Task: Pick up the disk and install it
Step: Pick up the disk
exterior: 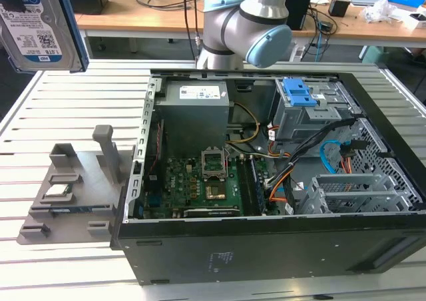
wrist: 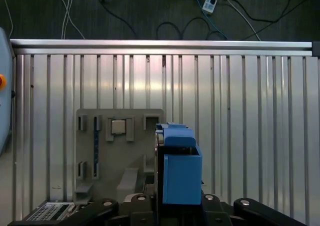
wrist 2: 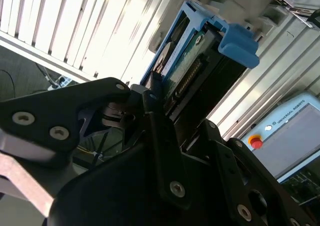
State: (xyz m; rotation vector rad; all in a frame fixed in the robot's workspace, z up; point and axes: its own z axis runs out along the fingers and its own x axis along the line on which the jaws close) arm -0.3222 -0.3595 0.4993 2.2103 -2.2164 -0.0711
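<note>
Held the disk (exterior: 38, 22) high at the exterior view's far left, well above the slatted table (exterior: 73, 98), label toward the camera. Gripped it with the gripper (wrist 2: 154, 95), fingers clamped shut on the disk in the second wrist view. Hung it over the grey fixture (wrist: 120, 151) in the first wrist view. Saw the small processor chip (exterior: 57, 192) seated in that fixture. Further right, saw the computer case (exterior: 143, 181) lying open, the grey power supply (exterior: 196, 104) at its far side, the robot arm (exterior: 246, 21) beyond, and a blue-latched drive bay (exterior: 299, 94) toward the right.
</note>
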